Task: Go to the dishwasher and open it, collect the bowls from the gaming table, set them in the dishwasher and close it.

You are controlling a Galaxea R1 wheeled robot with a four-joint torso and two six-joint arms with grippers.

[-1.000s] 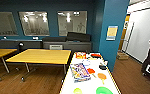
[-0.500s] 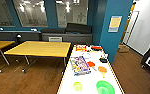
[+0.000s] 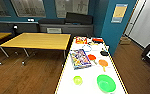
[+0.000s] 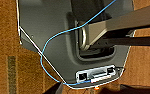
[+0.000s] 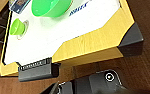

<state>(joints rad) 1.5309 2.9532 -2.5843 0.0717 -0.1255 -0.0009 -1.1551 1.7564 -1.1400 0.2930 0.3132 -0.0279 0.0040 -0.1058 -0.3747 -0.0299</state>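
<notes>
Count on the long white-topped bench

Two green plastic bowls: one large bright green bowl and one small lime-green bowl. Two round paddles, one red and one orange. One flat colourful game box. One yellow wooden-topped bench stands beside it.

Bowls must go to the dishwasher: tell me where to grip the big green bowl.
Grip the big green bowl by its rim, probably from above at the near edge: it sits upright, mouth open, close to the white table's near end, with bare tabletop around it.
</notes>
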